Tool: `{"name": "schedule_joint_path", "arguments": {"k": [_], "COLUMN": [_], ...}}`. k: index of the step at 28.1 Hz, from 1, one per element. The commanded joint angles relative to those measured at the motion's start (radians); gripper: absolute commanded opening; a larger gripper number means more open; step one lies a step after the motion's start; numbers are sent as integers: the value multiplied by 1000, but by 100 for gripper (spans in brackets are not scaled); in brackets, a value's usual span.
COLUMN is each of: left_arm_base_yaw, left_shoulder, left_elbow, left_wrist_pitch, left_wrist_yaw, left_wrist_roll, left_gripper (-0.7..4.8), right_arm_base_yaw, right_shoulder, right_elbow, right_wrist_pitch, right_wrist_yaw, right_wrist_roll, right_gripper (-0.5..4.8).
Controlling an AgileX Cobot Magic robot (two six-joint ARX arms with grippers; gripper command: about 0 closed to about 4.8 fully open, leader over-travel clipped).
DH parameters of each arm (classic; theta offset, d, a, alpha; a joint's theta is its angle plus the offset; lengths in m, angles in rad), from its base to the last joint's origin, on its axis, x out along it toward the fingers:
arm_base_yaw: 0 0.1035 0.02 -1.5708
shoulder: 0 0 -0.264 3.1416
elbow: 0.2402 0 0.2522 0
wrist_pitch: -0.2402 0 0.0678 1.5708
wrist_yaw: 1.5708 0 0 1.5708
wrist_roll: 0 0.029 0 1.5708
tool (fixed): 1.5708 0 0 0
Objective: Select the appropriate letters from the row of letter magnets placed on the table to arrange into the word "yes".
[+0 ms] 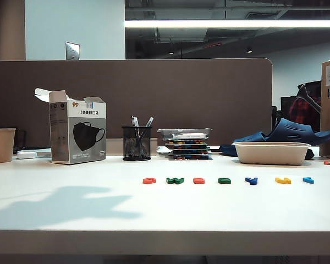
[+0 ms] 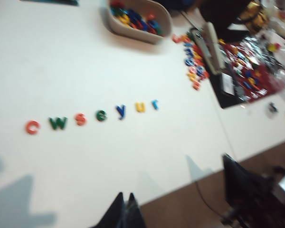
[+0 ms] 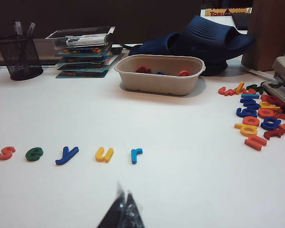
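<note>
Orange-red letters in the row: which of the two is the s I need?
The orange-red s, third along, between the dark green w and the green e. The other, the c, ends the row.

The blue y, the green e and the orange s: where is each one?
blue y (image 3: pixel 66 155), right wrist view, its middle.
green e (image 3: pixel 34 154), right wrist view, its centre.
orange s (image 3: pixel 6 152), right wrist view, its middle.

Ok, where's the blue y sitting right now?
In the exterior view the blue y lies right of centre in the row on the table, between the green e and the yellow u.
</note>
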Motion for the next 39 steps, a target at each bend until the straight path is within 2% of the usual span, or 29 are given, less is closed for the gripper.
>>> {"name": "schedule_joint_path", "arguments": {"k": [1,14,32,39], "left_arm_base_yaw": [-2,-2,-2,-2], "left_shoulder": [0,-1,0,0], "left_elbow": [5,5,5,5], "left_wrist_pitch": [-13,-163,-167,-167], "left_wrist_yaw": [-81,-77,-73,-73], "left_wrist_roll": [-2,-29,-29,-29], "left_gripper": [-5,-5,-5,-5], "right_arm_base_yaw": [0,0,0,0], "right_shoulder": [-10,-10,-10,-10], "right_elbow": [-8,-8,-1,52], "right_wrist_pitch": [16,16,27,15], "right_wrist_yaw": [5,5,0,47], "right_wrist_roll": [-3,-3,-2,138], "right_gripper": [-1,-1,-1,-1]}}
